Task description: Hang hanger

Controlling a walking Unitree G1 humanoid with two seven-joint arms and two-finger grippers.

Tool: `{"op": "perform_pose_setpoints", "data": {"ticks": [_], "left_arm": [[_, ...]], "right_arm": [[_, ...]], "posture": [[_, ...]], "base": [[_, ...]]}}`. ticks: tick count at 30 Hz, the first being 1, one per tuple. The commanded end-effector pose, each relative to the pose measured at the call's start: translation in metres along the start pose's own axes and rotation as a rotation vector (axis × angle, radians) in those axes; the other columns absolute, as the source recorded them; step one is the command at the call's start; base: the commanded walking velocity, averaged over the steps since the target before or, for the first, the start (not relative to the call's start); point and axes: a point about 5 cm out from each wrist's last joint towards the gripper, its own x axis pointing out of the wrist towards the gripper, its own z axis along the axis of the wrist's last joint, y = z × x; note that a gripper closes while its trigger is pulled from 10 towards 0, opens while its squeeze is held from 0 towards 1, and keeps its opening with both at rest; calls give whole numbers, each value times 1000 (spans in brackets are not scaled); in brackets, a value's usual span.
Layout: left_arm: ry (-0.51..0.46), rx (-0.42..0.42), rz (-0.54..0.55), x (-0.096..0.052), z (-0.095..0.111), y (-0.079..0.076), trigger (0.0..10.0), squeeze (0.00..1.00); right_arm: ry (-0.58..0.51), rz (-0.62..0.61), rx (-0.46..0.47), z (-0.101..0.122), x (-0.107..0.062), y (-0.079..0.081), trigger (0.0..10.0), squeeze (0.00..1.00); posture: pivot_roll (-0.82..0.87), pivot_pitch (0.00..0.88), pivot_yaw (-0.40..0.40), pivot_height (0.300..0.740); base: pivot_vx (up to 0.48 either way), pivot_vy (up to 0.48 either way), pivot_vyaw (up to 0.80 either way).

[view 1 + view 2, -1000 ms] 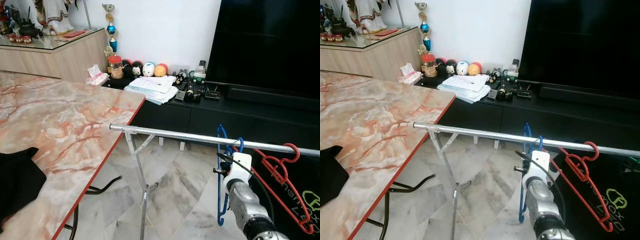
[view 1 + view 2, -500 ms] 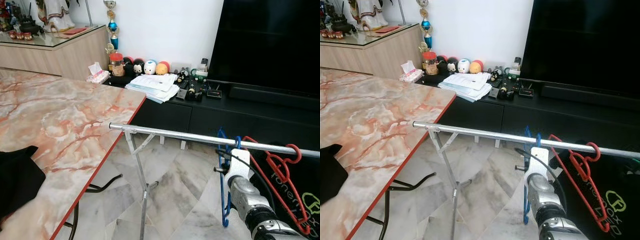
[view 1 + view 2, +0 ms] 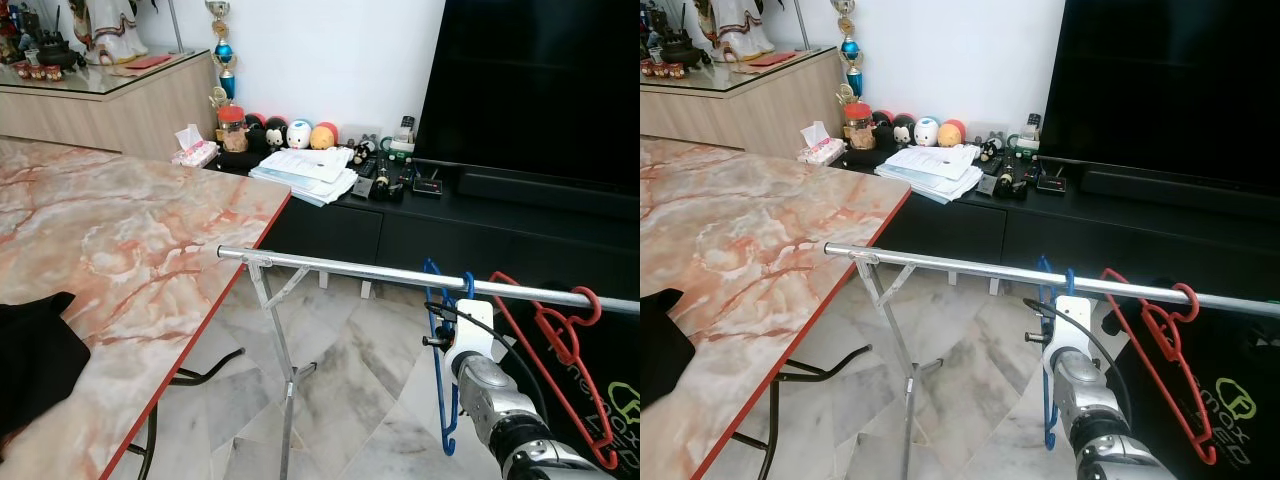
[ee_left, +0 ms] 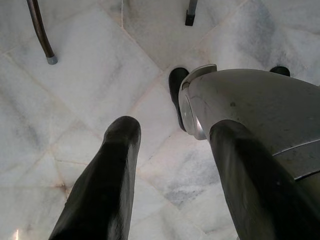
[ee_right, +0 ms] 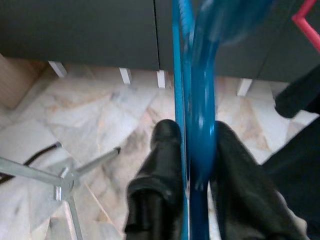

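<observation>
Plastic blue hanger (image 3: 441, 372), light, stiff and likely slick, hangs hooked over the steel rail (image 3: 360, 271) beside a red hanger (image 3: 560, 350), right gripper (image 5: 192, 165) jaws clamped across its thin frame; left gripper (image 4: 170, 150) jaws apart, idle.

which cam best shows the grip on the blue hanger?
Right wrist view: the right gripper has its two black fingers pressed against either side of the blue hanger. The eye views show the hanger's hook over the silver rail, beside a red hanger, but the arm hides the fingers. The left wrist view shows floor.
</observation>
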Motion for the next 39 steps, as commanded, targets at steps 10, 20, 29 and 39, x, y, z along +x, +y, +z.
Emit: {"op": "perform_pose_setpoints", "data": {"ticks": [10, 20, 29, 39], "left_arm": [[50, 24, -44, 0, -10, -7, 10000, 0], [44, 18, -33, 0, -11, -7, 10000, 0], [31, 39, -12, 0, -11, -6, 10000, 0], [10, 40, 2, 0, -9, -5, 10000, 0]], "right_arm": [[-34, 16, -8, -17, -7, 2, 10000, 1000], [-261, 3, 34, -19, -31, 2, 10000, 1000], [-324, 4, 23, -31, -56, -11, 10000, 690], [-346, -15, 52, -21, -50, -6, 10000, 0]], "posture": [[20, 0, 18, 740], [6, 0, 6, 740], [-10, 0, 7, 740], [-14, 0, 16, 740]], "base": [[0, 0, 0], [0, 0, 0], [0, 0, 0], [0, 0, 0]]}}
